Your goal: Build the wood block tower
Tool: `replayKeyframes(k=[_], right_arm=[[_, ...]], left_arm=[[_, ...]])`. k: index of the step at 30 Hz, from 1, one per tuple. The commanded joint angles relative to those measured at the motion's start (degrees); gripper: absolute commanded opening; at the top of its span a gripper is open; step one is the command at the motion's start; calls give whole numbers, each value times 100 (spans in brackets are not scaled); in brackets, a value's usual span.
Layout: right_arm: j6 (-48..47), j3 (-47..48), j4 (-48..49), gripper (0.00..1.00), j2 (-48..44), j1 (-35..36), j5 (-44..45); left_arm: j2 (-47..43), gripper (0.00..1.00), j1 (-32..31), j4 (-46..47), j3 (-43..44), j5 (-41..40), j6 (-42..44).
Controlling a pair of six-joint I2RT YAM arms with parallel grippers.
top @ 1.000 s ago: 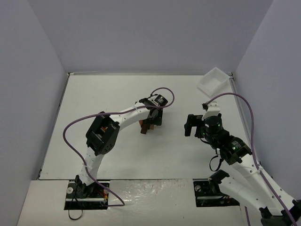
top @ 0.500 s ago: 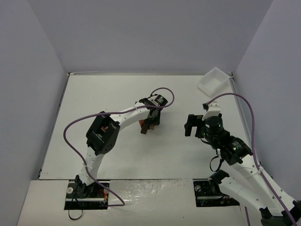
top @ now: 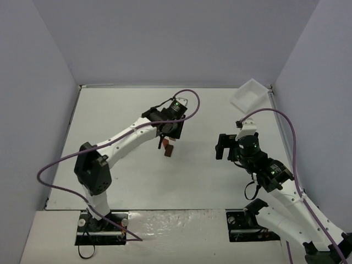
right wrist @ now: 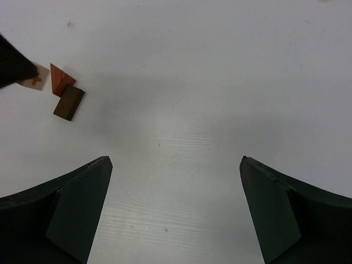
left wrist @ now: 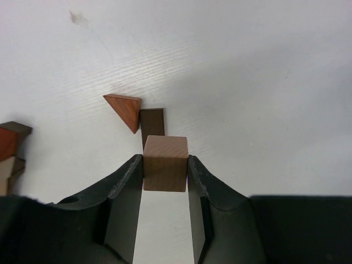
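Being clamped on two flat opposite faces by the left end effector (left wrist: pixel 165 168), the tan cube (left wrist: pixel 165 155) is judged light, rigid and slightly slick; squarely held, it has no long axis. The tower (left wrist: pixel 8 144) lies at its 9 o'clock. The right end effector (right wrist: pixel 175 160) is spread apart.
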Motion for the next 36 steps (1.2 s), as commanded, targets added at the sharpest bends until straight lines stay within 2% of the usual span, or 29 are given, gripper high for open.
replayKeyframes(k=[1,10,16,24,29,36], right_arm=[[-131,154,352,100,141,-30,44],[-277,269,376,100,297,-30,-139],[-288,242,406,100,297,-30,-181],[-259,172,437,100,231,-30,-253],[-273,157,437,100,174,-33,-266],[-267,129,437,100,139,-30,-312]], left_arm=[[-989,0,196,-400,-275,34,895],[-2383,0,1583,-541,-1333,674,1714],[-2831,0,2103,-614,-1795,935,2855],[-2822,0,2935,-589,-2154,1629,3775],[-2766,0,3415,-228,-2516,2113,4120],[-2609,0,3665,55,-2576,2325,4542]])
